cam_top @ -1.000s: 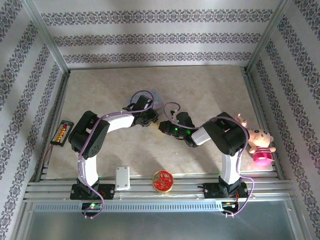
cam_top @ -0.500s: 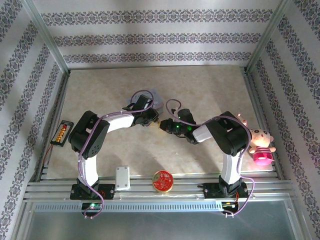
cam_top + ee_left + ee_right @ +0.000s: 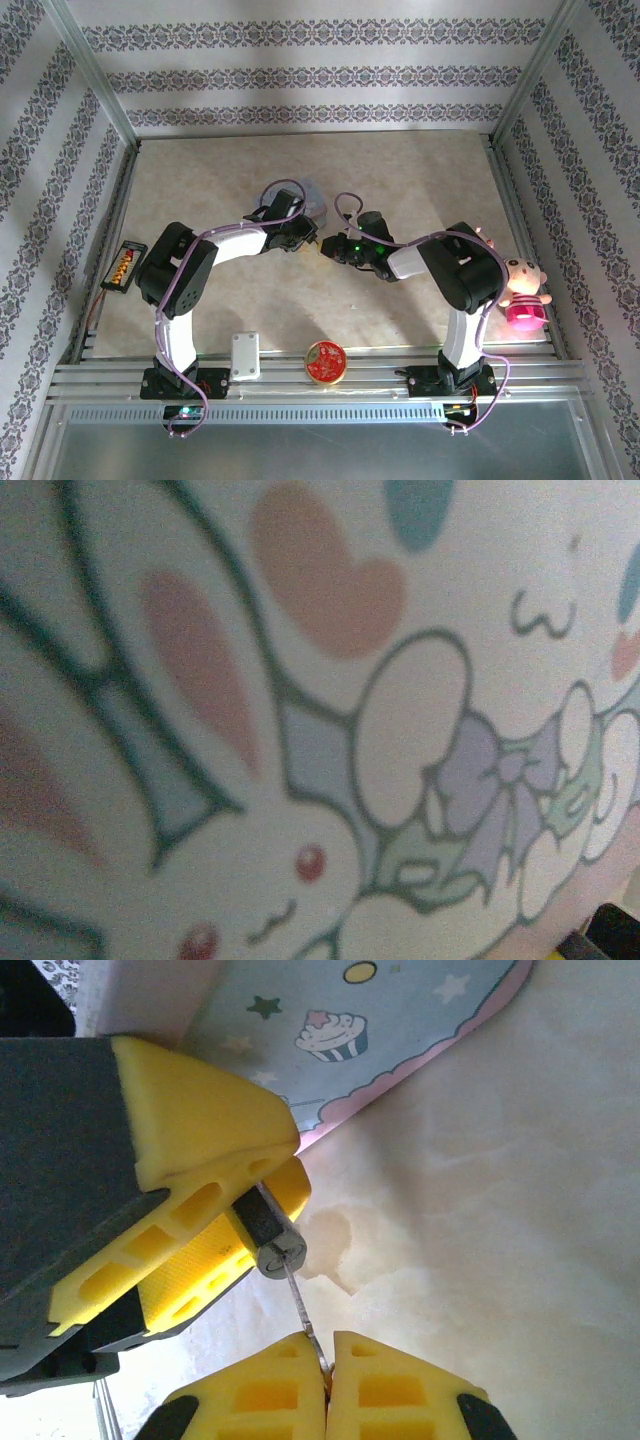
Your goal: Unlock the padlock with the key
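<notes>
Tiny dark grey metal padlock (image 3: 268, 1232), pinched in my left claw (image 3: 275, 1175).
My right claw (image 3: 328, 1352) clamps a thin metal key (image 3: 297, 1303) touching its face.

Both arms rise from their bases, forearms reaching inward until the wrists nearly meet nose to nose. My left gripper (image 3: 306, 238) points right, yellow pads clamped on the padlock (image 3: 270, 1238). My right gripper (image 3: 328, 249) points left, fingers pressed flat together, pinching the key (image 3: 300, 1305) blade. Tips sit just apart.
</notes>
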